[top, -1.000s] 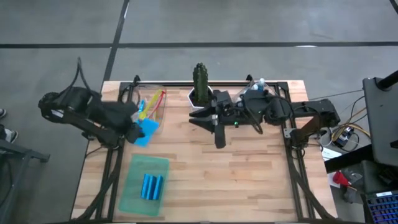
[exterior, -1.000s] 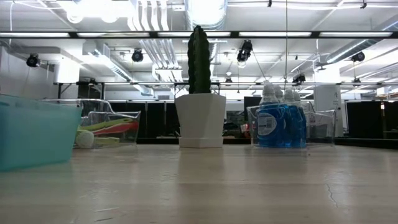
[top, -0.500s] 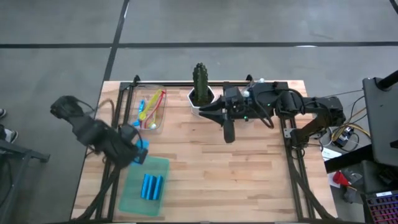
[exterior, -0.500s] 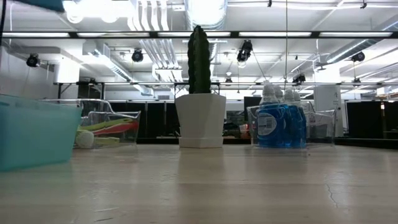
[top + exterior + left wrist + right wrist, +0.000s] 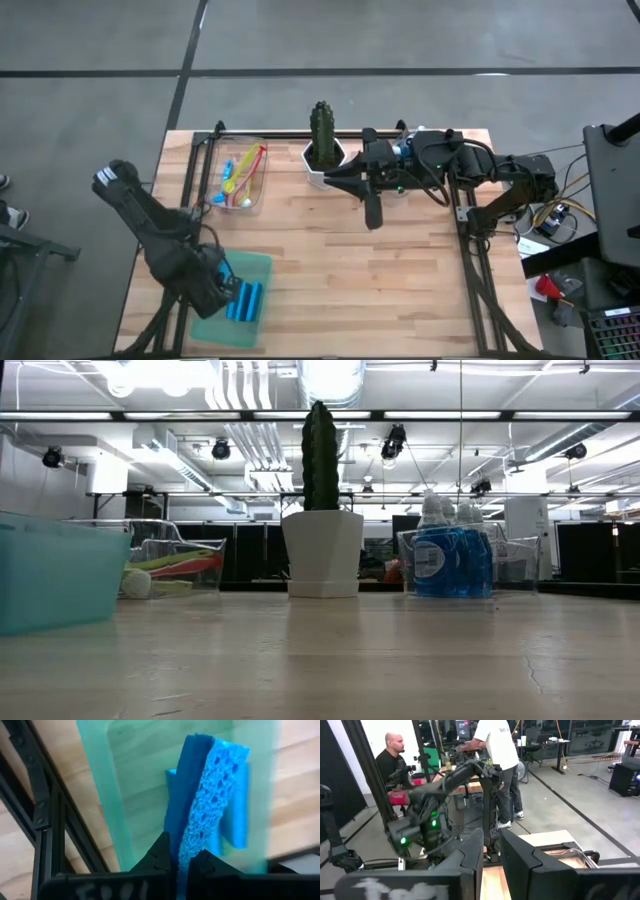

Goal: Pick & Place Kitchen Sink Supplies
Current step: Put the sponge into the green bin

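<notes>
My left gripper (image 5: 220, 290) (image 5: 181, 856) hangs over the near-left translucent green tray (image 5: 262, 262) (image 5: 100, 795), shut on a blue sponge (image 5: 200, 795). Other blue sponges (image 5: 245, 300) (image 5: 235, 825) lie on the tray floor. Brushes (image 5: 245, 172) lie in a clear bin at the far left. Blue bottles (image 5: 450, 555) stand in a clear bin at the far right. My right gripper (image 5: 332, 176) (image 5: 491, 847) is held level high over the table's middle near the cactus (image 5: 321, 130), with a narrow gap between its fingers and nothing in it. My left gripper pinches the sponge between its two fingers at one end (image 5: 182, 847), one finger on the smooth face and one on the porous face. The fingers come from above, pointing down. The sponge hangs on edge below them, inside the tray's outline.
The cactus in a white pot (image 5: 322, 550) stands at the far middle. Black frame rails (image 5: 185, 200) run along the table's left and right sides. Bare wood (image 5: 360, 290) lies between the tray and the right rail. People are in the room beyond.
My left gripper has swung from beside the brush bin toward the near edge and gone down over the tray, turning as it went, with the sponge still held. My right gripper has drifted slightly toward the right edge and its fingers have drawn closer together.
</notes>
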`<state>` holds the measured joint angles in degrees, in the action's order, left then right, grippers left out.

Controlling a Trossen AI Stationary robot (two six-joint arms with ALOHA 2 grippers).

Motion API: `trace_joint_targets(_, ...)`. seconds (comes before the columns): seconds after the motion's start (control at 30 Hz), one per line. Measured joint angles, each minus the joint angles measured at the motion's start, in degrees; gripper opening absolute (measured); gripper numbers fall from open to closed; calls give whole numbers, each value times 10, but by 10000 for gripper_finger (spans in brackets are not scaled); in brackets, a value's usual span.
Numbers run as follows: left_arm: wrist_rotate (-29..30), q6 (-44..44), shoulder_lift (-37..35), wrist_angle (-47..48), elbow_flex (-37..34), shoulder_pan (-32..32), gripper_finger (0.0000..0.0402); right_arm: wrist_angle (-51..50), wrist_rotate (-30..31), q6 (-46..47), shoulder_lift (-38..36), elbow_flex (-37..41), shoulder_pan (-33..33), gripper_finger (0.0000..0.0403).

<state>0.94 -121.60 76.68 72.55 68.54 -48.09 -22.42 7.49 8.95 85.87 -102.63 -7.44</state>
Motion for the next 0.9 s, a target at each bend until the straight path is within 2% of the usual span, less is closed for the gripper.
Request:
trace_joint_targets(0.23,-30,-56,26,-27,-47,-20,16,-1,0,8,0,0,0,53)
trace_joint_targets(0.43,-32,-59,56,-75,-64,-24,16,-1,0,11,0,0,0,54)
trace_joint_targets(0.6,-61,-68,90,-86,-67,-28,16,0,0,11,0,0,0,54)
trace_joint_targets(0.9,-66,-79,126,-114,-68,-33,16,3,0,9,0,0,0,54)
